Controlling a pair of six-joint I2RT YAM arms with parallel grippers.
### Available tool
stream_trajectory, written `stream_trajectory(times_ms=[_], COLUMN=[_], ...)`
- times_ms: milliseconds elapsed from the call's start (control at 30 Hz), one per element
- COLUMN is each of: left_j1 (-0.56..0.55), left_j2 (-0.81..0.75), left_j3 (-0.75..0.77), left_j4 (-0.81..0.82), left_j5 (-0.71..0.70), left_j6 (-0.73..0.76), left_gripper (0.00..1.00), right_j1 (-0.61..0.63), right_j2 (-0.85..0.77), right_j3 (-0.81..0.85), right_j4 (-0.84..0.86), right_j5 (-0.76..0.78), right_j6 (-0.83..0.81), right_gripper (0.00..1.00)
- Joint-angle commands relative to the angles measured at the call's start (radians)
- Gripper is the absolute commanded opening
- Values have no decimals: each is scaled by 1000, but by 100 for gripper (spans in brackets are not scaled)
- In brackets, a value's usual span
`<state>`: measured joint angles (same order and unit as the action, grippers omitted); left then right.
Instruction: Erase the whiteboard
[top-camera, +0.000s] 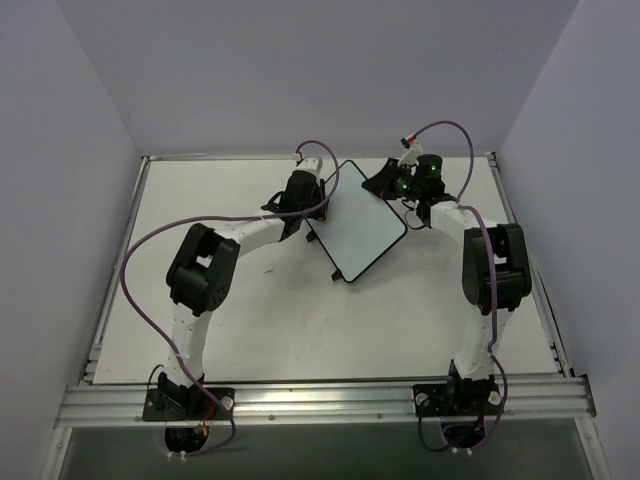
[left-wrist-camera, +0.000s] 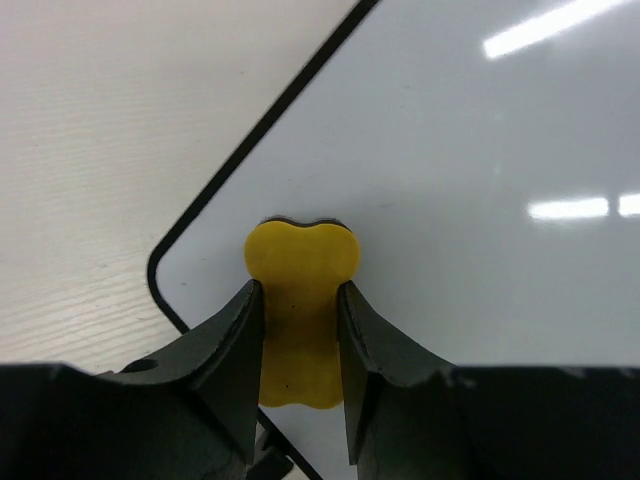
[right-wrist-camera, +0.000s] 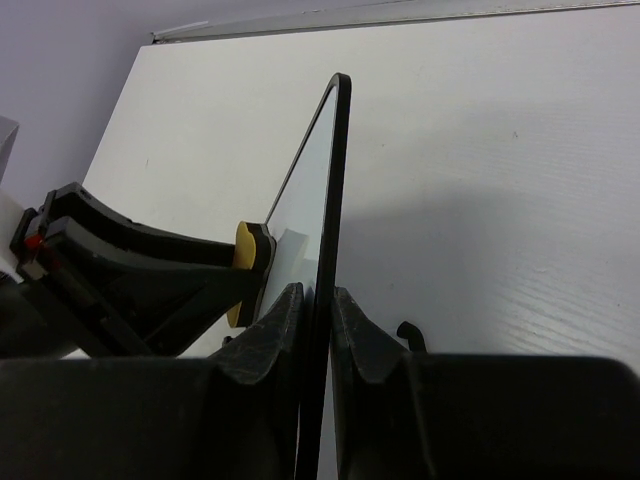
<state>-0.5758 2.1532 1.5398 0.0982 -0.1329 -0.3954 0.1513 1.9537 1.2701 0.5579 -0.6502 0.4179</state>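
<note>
At R wrist only: whiteboard (right-wrist-camera: 333, 215) edge-on

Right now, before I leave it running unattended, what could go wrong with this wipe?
1. The right gripper pinches the whiteboard only by its thin edge; pressure from the eraser could twist or slip it free.
2. The left gripper holds the eraser near a corner; a stroke may run off the frame.

Overhead and wrist close-ups of whiteboard (top-camera: 357, 222)
</note>
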Motion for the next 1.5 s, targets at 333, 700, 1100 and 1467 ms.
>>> stream_trajectory(times_ms=[333,700,1100,1467], left_j1=[-200,-303,-277,-133], left_j2=[-19,-90,-179,-269], left_j3=[17,-127,-247,-368], left_j4=[26,115,92,112], left_j5=[226,239,153,142], left_j6=[40,21,33,36], left_gripper=[2,2,2,2], right_j1=[42,42,44,44], right_j2=[-29,-29,-36,-41], right_j3=[-11,-12,-17,-18], right_j4=[-62,-58,-55,-56], right_j5=[-60,-58,-55,-51], right_j6=[-54,-51,-53,-56], right_gripper=[0,0,0,0])
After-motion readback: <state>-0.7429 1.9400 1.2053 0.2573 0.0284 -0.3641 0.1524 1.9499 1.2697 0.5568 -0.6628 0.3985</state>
